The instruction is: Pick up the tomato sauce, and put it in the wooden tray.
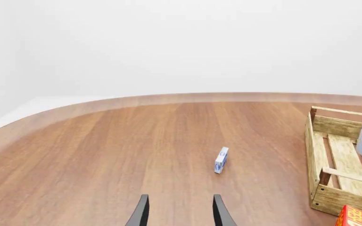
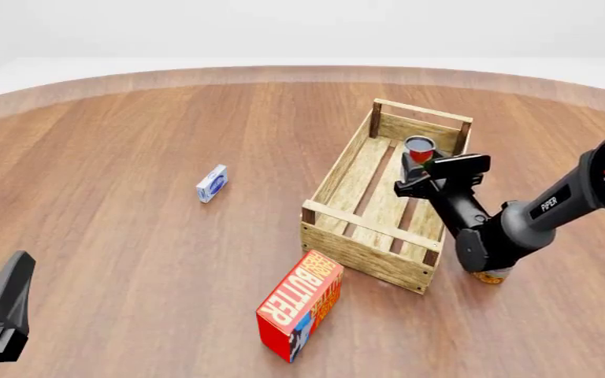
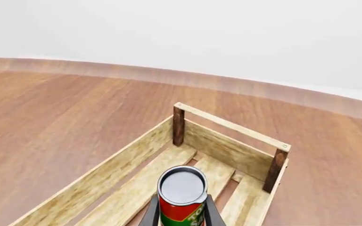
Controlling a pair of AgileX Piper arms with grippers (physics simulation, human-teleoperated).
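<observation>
Tomato sauce can (image 3: 182, 197), red and green on the label with a silver top, stands upright between the two fingers of the right hand (image 3: 179, 212), which are closed against its sides. In the front view the can (image 2: 419, 150) sits above the far end of the wooden tray (image 2: 358, 161), inside its outline near the far end rail; whether it touches the slats cannot be told. The right arm reaches over the tray's right-hand long side from the near right. A small part of another object shows under that arm on the desk (image 2: 124, 157), too hidden to name.

Just in front of the tray's near end, a red butter box (image 2: 300, 305) lies on the desk, apart from the crate. Well to the left of the tray stands a small blue-and-white box (image 2: 211, 183), alone on the wood.

The left hand (image 1: 179, 214) hangs low at the near left, its fingers spread with nothing between them, pointing toward the small box (image 1: 221, 160).
</observation>
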